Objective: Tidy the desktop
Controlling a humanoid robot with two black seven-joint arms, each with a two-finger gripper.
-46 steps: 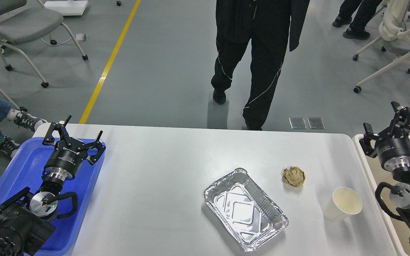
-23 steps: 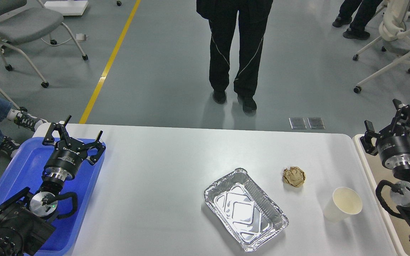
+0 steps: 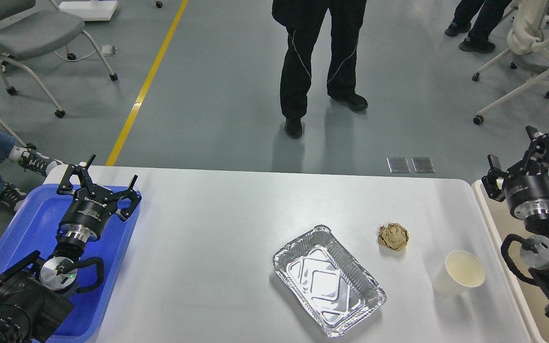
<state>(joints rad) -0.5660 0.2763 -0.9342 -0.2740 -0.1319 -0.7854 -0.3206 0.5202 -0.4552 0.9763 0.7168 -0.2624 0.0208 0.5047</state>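
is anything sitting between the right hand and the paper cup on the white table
Nothing visible. The right hand hangs open above the beige rectangular bin at the table's right edge, and only bare white desktop separates it from the white paper cup. The crumpled brown paper ball and rectangular foil tray lie further left.

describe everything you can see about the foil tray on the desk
The foil tray is a shallow rectangular container of shiny crinkled aluminium, with a rolled rim, ribbed walls and an embossed pattern on its bottom. It is empty and sits open side up, flat on the white desktop, turned diagonally, right of centre near the front edge. Nothing else touches it: the crumpled brown paper ball and the paper cup lie apart, to its right.
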